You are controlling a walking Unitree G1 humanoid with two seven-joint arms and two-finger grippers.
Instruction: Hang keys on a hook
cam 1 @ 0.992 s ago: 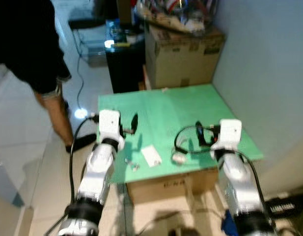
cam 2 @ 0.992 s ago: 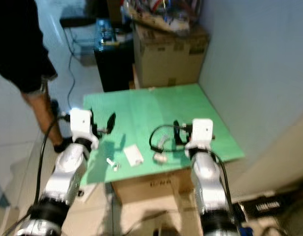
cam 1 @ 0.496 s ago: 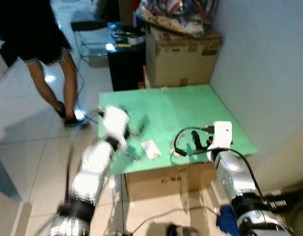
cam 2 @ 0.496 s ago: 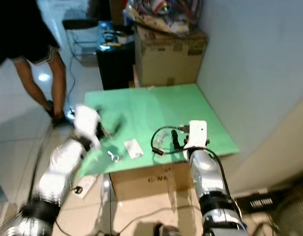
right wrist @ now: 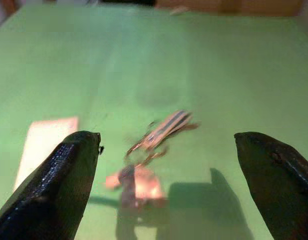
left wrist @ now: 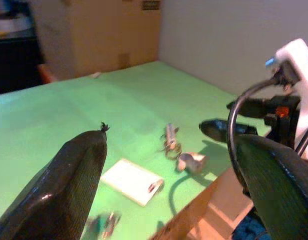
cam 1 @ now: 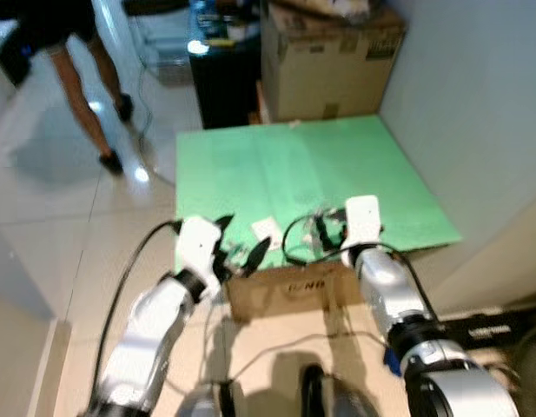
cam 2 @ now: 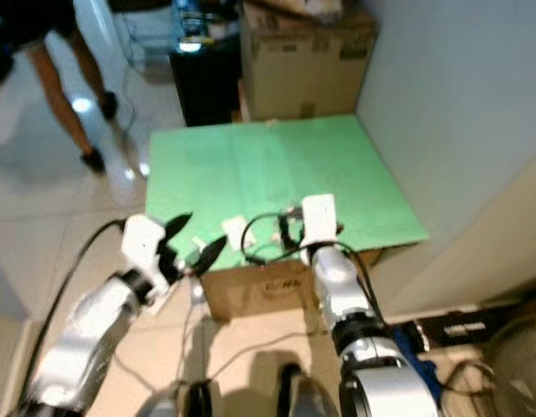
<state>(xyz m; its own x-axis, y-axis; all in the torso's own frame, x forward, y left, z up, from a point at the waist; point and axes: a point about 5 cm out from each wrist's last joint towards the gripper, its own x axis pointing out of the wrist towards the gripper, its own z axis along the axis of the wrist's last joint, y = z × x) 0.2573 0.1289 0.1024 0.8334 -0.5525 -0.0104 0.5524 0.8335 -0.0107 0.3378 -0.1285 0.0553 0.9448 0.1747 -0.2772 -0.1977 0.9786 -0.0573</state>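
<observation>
green tabletop (cam 1: 294, 165) (tiled room), keys (right wrist: 158, 131), both hands (cam 2: 196, 243) (cam 1: 324, 228) open

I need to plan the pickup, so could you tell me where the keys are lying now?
The keys lie on the green mat near its front edge, ahead of the open right gripper, right of the white card.

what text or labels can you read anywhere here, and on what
None can be read for sure.
Dark print on the front of the cardboard box under the green board: too blurred.
Label on the big cardboard box behind: too small.
White card on the board: no legible print.
</observation>
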